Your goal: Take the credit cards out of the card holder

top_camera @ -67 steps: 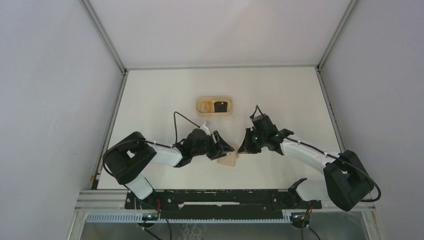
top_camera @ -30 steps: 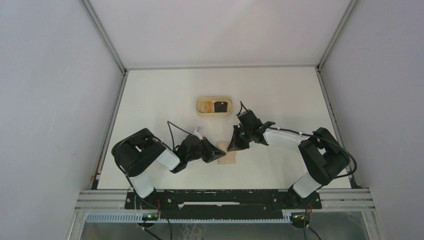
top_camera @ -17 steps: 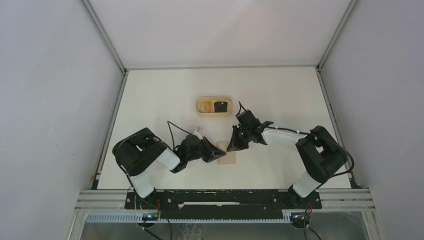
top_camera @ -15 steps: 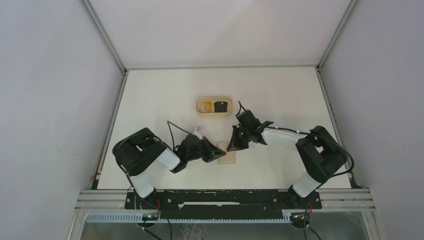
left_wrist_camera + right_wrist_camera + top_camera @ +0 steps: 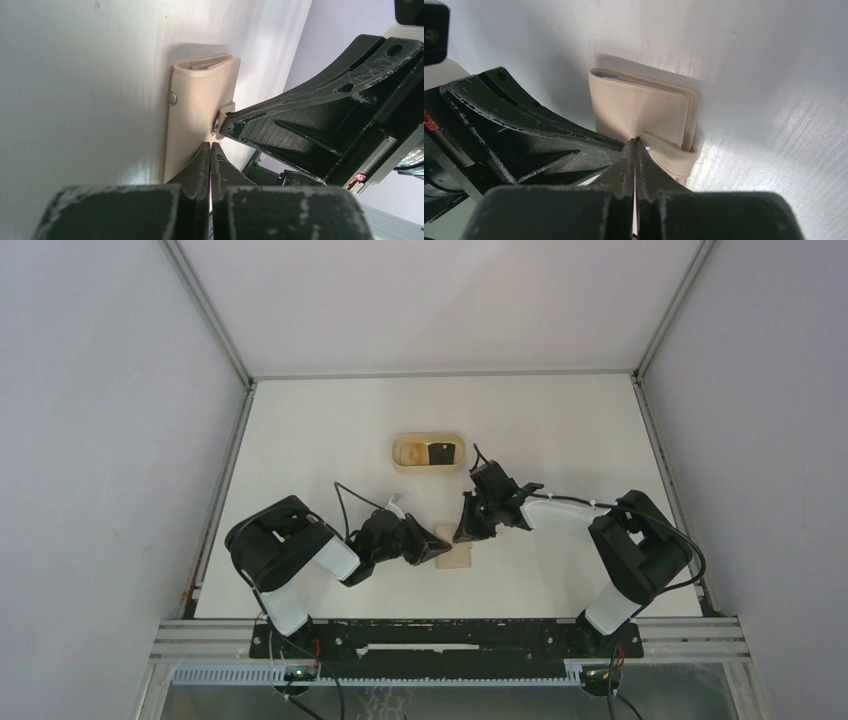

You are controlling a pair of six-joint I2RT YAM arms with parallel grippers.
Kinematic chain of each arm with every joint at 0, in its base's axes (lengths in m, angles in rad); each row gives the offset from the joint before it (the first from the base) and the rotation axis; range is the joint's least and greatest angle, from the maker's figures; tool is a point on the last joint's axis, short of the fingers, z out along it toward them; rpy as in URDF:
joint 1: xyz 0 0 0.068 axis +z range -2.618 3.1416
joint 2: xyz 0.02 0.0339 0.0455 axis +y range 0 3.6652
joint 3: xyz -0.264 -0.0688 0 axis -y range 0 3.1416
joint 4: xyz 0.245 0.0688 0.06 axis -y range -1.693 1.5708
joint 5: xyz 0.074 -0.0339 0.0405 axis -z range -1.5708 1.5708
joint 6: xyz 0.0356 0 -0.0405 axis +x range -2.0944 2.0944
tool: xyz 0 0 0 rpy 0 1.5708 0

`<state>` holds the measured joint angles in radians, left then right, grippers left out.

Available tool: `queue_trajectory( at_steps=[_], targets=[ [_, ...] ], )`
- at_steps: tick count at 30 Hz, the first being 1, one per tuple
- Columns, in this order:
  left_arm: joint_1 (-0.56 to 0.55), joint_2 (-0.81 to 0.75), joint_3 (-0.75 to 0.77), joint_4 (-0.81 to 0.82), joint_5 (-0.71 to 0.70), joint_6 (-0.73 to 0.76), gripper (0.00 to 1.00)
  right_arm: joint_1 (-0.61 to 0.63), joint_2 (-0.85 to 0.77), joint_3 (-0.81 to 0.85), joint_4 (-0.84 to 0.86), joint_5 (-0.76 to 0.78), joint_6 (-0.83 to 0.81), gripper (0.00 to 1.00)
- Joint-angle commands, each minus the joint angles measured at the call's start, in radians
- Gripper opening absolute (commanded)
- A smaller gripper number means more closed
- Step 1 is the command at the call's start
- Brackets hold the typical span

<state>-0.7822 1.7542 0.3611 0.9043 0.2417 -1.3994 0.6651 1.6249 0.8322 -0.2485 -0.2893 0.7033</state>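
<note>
Nearest the arm bases, the black two-finger left gripper [image 5: 210,147] lies low over the white worktop [image 5: 75,100]. Its jaws are pressed together with no gap showing. Their tips touch the middle of the small, flat, tan rectangular card holder [image 5: 197,115]; we cannot tell whether they nip it or only pin it.

The card holder lies flat on the worktop between the two arms, its long axis running front to back, across the line of the left jaws. A round metal snap stud [image 5: 173,98] sits on its face. At the end away from the arm bases the mouth shows the thin edge of a light blue card [image 5: 205,64].

A little farther back, the black two-finger right gripper [image 5: 636,144] meets it from the other side. Its jaws are also closed, and they appear to pinch the free end of the tan closure strap [image 5: 671,154], which is undone and wraps round from the folded side.

We judge that the coming move turns on this: the mouth faces away from both pairs of jaws. The right arm has the strap and so is better placed to peel the flap back while the left holds the body down. The card must then slide out along the long axis.

Well beyond stands a tan oval tray [image 5: 403,453] holding a dark rectangle [image 5: 441,453], possibly the black card but too small to be sure.
</note>
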Motion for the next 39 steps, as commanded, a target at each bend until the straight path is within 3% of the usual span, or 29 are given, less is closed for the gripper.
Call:
queue_trajectory(
  at_steps=[1,14,20,29,34,39],
  targets=[
    [0.008,0.009,-0.02,0.027,-0.005,-0.013,0.0,0.03,-0.009,-0.007,-0.025,0.041,-0.027,0.0],
    [0.01,0.001,-0.063,0.047,-0.038,-0.051,0.0,0.103,-0.008,-0.116,0.019,0.178,-0.03,0.0],
    [0.009,0.009,-0.08,0.082,-0.05,-0.07,0.0,0.086,-0.002,-0.177,0.076,0.148,-0.012,0.0],
    [0.002,0.017,-0.07,0.08,-0.053,-0.07,0.0,0.001,-0.111,-0.12,0.044,0.078,-0.049,0.0],
    [0.003,0.022,-0.061,0.076,-0.047,-0.067,0.0,-0.025,-0.182,-0.105,0.027,0.051,-0.067,0.17],
    [0.002,0.028,-0.054,0.074,-0.039,-0.066,0.0,-0.067,-0.238,-0.104,0.026,0.01,-0.073,0.21]
  ],
)
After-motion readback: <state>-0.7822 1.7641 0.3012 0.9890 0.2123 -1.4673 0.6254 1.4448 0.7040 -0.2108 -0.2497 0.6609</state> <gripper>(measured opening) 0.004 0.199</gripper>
